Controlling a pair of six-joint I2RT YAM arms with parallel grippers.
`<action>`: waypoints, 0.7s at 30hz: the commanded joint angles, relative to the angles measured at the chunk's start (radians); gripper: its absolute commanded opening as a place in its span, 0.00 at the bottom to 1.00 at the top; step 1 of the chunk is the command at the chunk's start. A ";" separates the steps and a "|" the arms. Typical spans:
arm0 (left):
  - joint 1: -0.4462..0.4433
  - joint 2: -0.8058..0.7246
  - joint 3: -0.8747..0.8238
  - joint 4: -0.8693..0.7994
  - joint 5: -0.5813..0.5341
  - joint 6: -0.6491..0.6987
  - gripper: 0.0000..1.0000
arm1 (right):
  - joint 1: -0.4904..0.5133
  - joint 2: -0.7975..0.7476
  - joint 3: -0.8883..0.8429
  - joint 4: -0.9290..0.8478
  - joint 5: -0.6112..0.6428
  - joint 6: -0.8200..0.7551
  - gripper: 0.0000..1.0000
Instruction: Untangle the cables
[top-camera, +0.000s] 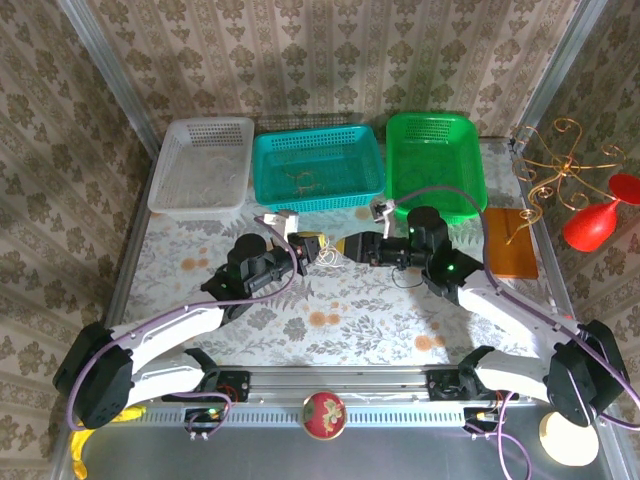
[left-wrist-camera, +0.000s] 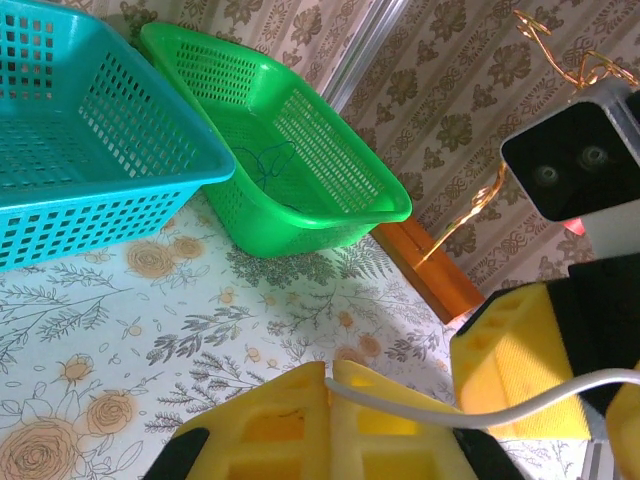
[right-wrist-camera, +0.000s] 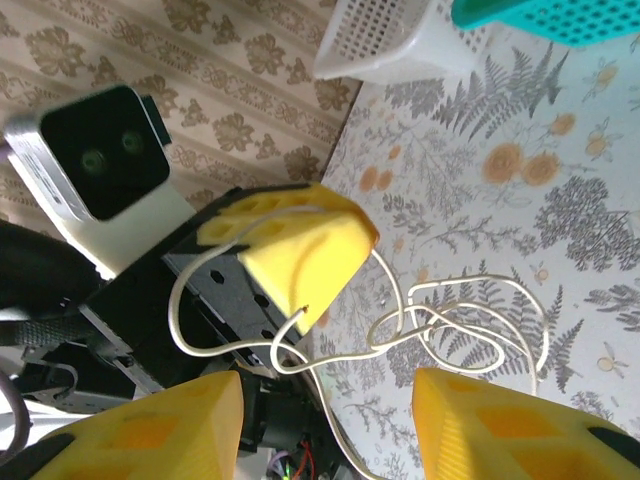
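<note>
A whitish cable hangs in tangled loops above the floral table between the two arms, and from above it is a small clump. My left gripper is shut on one end of this cable, which trails off to the right. Its yellow fingers appear in the right wrist view with the cable hanging from them. My right gripper is open, its fingers on either side of a strand. A yellow-orange cable lies in the teal basket. A greenish-blue cable lies in the green basket.
A white basket, the teal one and the green basket stand in a row at the back. At the right are a wooden block with a gold wire stand and a red goblet. A red ball sits at the near edge.
</note>
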 joint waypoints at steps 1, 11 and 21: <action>0.006 -0.014 -0.002 0.005 -0.022 -0.027 0.00 | 0.030 0.006 0.040 0.012 0.034 -0.018 0.53; 0.029 -0.035 0.005 -0.027 -0.035 -0.104 0.00 | 0.044 -0.021 -0.028 -0.052 0.088 -0.147 0.64; 0.073 -0.050 0.037 -0.097 0.029 -0.205 0.00 | 0.058 -0.062 -0.028 -0.181 0.144 -0.369 0.64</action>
